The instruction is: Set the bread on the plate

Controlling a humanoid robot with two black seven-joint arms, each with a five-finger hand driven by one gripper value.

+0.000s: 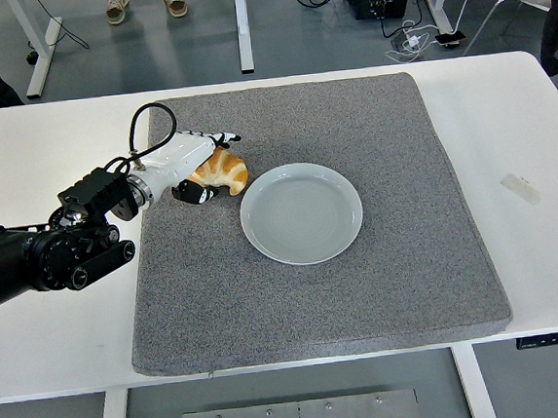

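Left hand (196,157) partly open, closing around one bread (223,170) on grey mat (363,280), just left of one empty plate (301,213). One worktop (536,245) beneath. Right hand unseen.

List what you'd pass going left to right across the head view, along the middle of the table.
Black left arm → robot hand → croissant → plate → bare grey mat → strip of tape.

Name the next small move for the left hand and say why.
Probably close the fingers on the croissant and lift. The left hand lies over its left part, thumb underneath, but it rests on the grey mat, left of the empty plate.
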